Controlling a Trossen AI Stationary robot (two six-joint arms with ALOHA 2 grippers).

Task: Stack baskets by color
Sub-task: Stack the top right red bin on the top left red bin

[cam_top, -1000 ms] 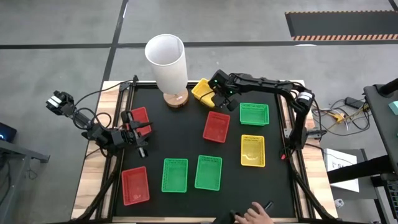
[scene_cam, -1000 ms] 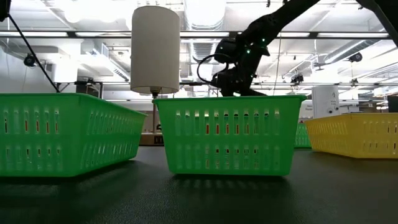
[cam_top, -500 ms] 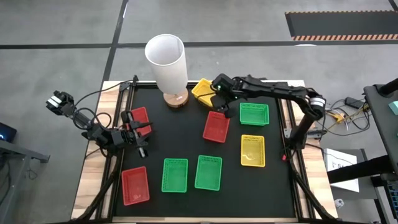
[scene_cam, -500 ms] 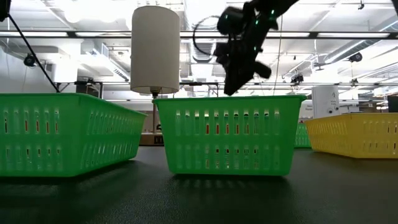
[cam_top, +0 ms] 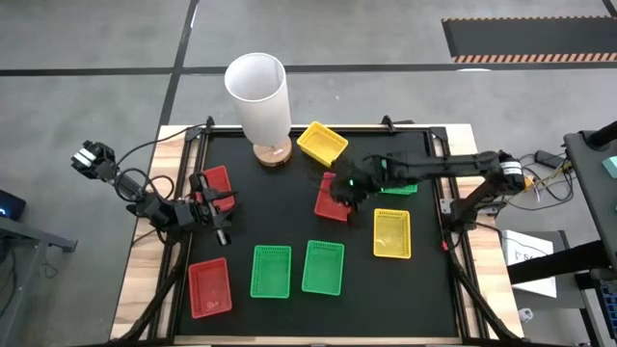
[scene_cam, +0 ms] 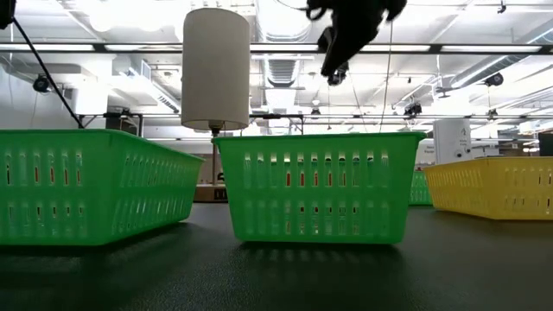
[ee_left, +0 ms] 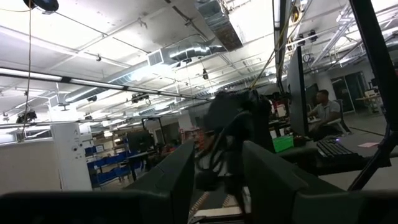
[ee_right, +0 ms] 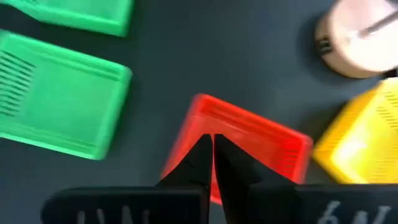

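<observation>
My right gripper (cam_top: 337,200) (ee_right: 211,152) is shut and hovers above a red basket (cam_top: 333,196) (ee_right: 249,143) at mid-table, touching nothing. A yellow basket (cam_top: 322,143) sits at the far side beside the white cylinder (cam_top: 258,94). Another yellow basket (cam_top: 391,233) and a green one (cam_top: 395,179), partly under the right arm, lie to the right. Two green baskets (cam_top: 271,271) (cam_top: 322,266) and a red one (cam_top: 209,286) lie near the front. My left gripper (cam_top: 224,214) (ee_left: 217,180) stands open beside a red basket (cam_top: 217,181) at the left, its fingers tipped upward with nothing between them.
The tall white cylinder on its round wooden base (ee_right: 360,43) stands at the far centre. The black mat has a wooden frame (cam_top: 145,241) around it. Cables run along the right arm's side (cam_top: 521,178). A seated person (ee_left: 323,109) shows in the room beyond.
My right gripper has left the yellow basket at the far side, risen, and swung toward the near edge until it hangs over the middle red basket. It has rolled about its own axis and its fingers have shut. The yellow basket stays beside the cylinder.
</observation>
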